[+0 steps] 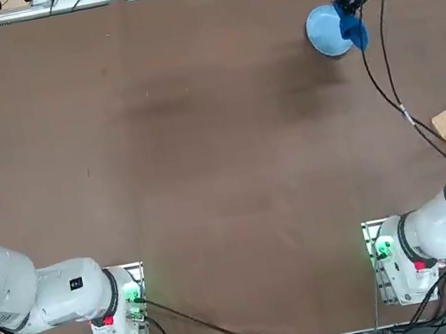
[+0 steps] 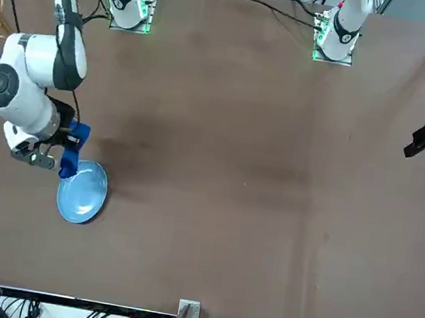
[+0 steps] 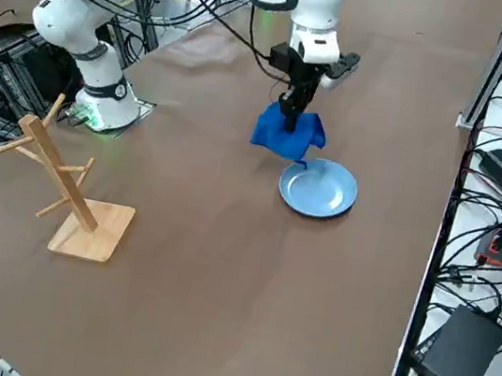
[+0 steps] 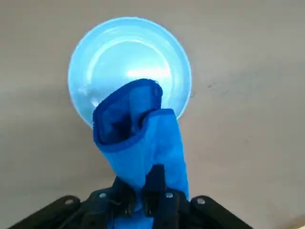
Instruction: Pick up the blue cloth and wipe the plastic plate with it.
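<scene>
**Blue cloth hangs from the claw at the plate's edge**

Royal-blue fabric fills the near part of the wrist view: the blue cloth [image 4: 138, 138] is pinched between the fingers of the right claw [image 4: 151, 198], which are clamped together on its upper end. From that grip the cloth hangs down in a loose fold, its open lower end over the rim of the plastic plate [image 4: 119, 52].

From the right side, the right claw [image 3: 292, 118] points down with the blue cloth [image 3: 287, 133] bunched below it — clear of the bench [image 3: 220, 269] for most of its bulk, with only a thin corner trailing down to the far rim of the plastic plate [image 3: 319, 189]. Whether that corner touches the rim cannot be told. The plate itself lies flat on the brown bench, bare inside.

Seen from overhead, the pale plate [image 1: 325, 28] sits in the far right corner region of the bench, and the cloth [image 1: 352, 28] overlaps its right edge.

Nearer the robot's base on that same side stands a wooden rack [image 3: 64, 188] with slanted pegs on a square foot — well apart from the plate.
</scene>
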